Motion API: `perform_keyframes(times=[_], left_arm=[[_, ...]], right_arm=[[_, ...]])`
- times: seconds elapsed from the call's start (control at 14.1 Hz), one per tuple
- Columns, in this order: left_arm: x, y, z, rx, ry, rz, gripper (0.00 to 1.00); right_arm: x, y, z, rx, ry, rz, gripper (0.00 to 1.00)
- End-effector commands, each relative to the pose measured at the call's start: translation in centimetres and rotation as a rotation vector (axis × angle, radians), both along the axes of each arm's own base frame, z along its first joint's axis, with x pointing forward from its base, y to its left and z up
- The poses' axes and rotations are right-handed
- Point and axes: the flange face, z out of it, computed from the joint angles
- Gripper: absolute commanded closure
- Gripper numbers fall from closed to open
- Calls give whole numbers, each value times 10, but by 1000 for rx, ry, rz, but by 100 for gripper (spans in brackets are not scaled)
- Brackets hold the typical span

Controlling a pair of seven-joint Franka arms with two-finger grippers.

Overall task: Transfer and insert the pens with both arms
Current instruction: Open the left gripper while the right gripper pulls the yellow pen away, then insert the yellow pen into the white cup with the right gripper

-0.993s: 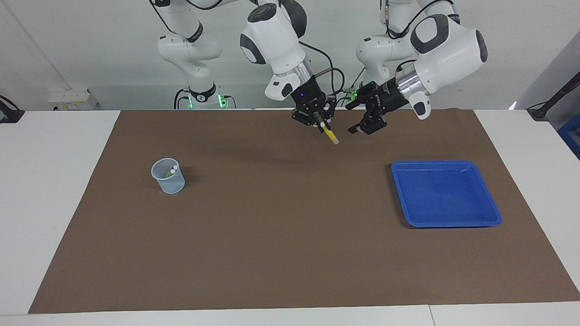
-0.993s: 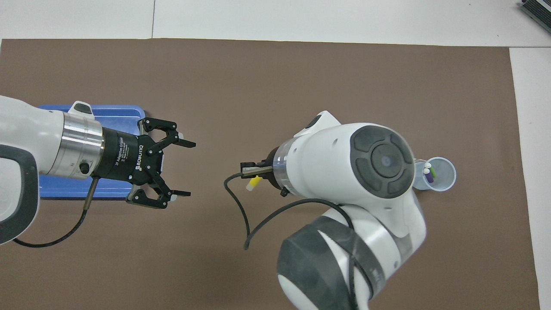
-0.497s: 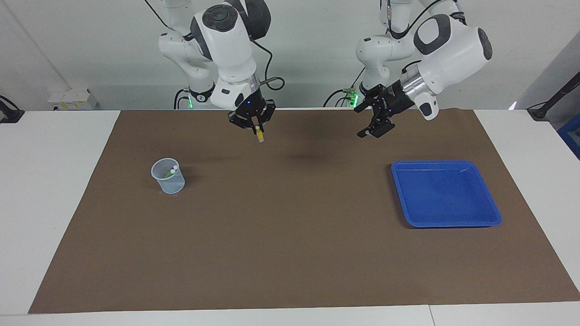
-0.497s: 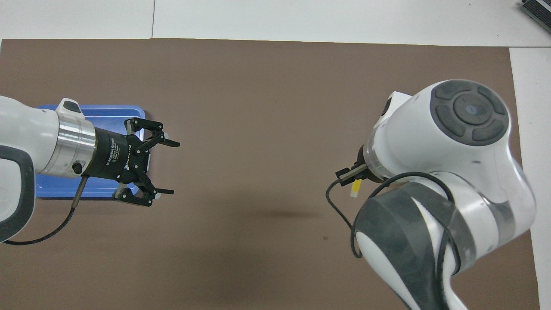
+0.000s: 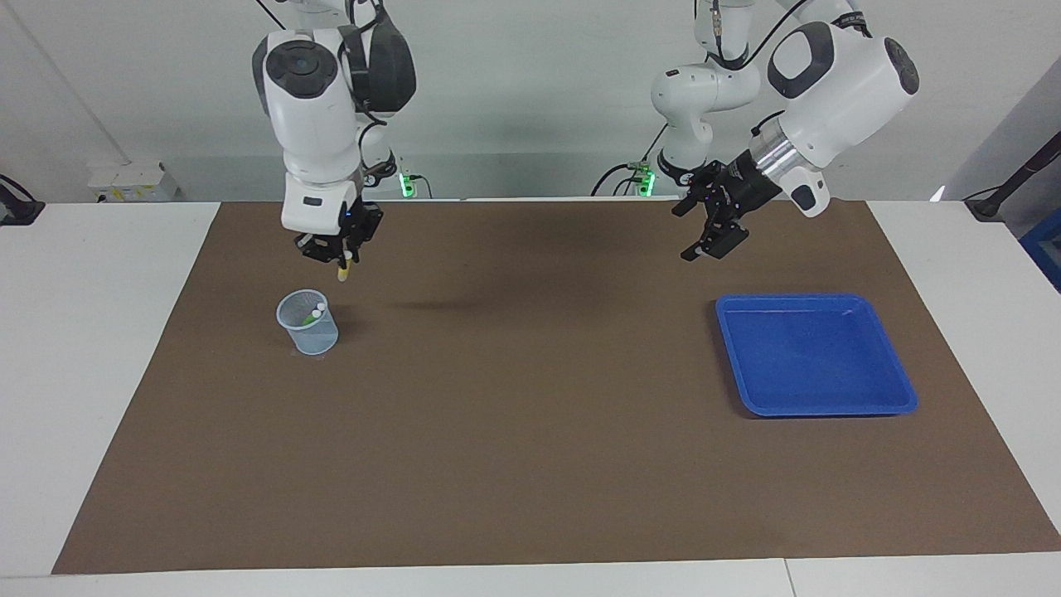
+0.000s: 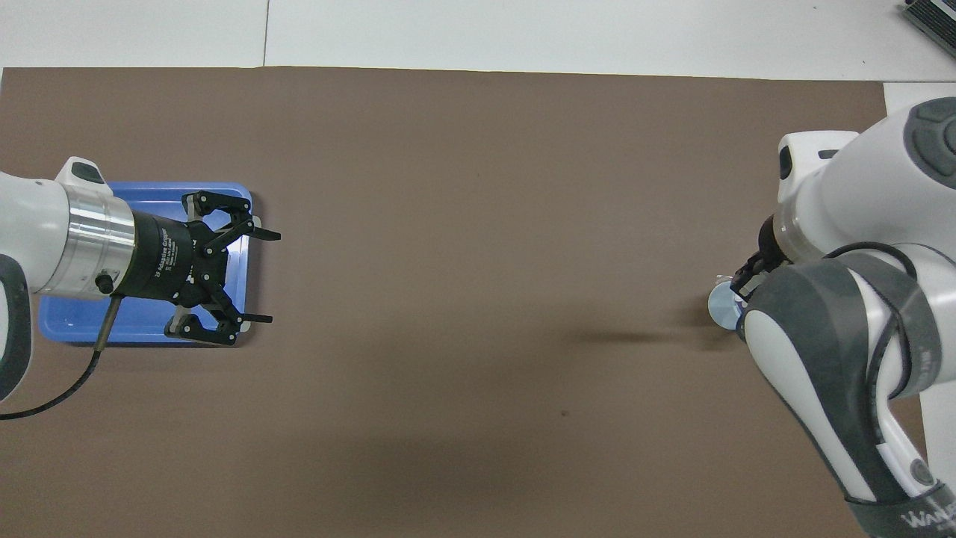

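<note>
My right gripper [image 5: 338, 259] is shut on the yellow pen [image 5: 341, 271], which hangs tip-down. It is in the air just above the clear plastic cup [image 5: 307, 324], a little toward the robots from its rim. A green pen [image 5: 310, 317] and two whitish pen ends stand in that cup. In the overhead view the right arm covers the pen and much of the cup [image 6: 718, 307]. My left gripper [image 5: 705, 248] is open and holds nothing. It hangs over the edge of the blue tray [image 6: 104, 329] that faces the table's middle, its open left gripper [image 6: 264, 277] plain from overhead.
The blue tray [image 5: 816, 355] lies with nothing in it at the left arm's end of the brown mat [image 5: 530, 431]. White tabletop borders the mat on all sides but the robots'.
The right arm has swung the yellow pen from the table's middle to above the cup. The left arm, still open, has drawn back toward the blue tray.
</note>
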Motion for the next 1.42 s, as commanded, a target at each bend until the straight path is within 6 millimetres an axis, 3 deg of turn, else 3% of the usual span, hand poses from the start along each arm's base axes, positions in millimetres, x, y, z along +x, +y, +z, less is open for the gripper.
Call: perform_keyframes(times=[0.0, 0.21, 0.35, 0.43, 0.5, 0.57, 0.71, 0.92, 1.13, 1.35], left_arm=[[-3, 6, 5, 32, -26, -5, 0], [-3, 5, 6, 32, -27, -6, 0], [-3, 2, 5, 32, -26, -12, 0], [-4, -2, 5, 33, -33, -18, 0], [-4, -4, 6, 38, -43, -19, 0], [-5, -10, 6, 39, -47, -31, 0], [-3, 1, 6, 81, -77, -64, 0], [0, 21, 4, 140, -161, -233, 0], [4, 51, 1, 237, -251, -463, 0], [11, 98, 5, 333, -318, -677, 0]], right_arm=[[-3, -24, -25, -20, -47, 98, 100], [-2, -43, -49, -13, -66, 170, 100], [-7, -44, -67, -9, -59, 165, 100], [-8, -45, -75, -7, -63, 164, 85], [-9, -50, -78, -5, -62, 154, 38], [-9, -52, -78, -6, -61, 150, 0], [-10, -55, -72, 0, -43, 134, 0], [-8, -45, -20, 20, -22, 79, 0], [-11, -29, 39, 81, -3, -126, 0], [-21, -1, 68, 69, 5, -215, 0]])
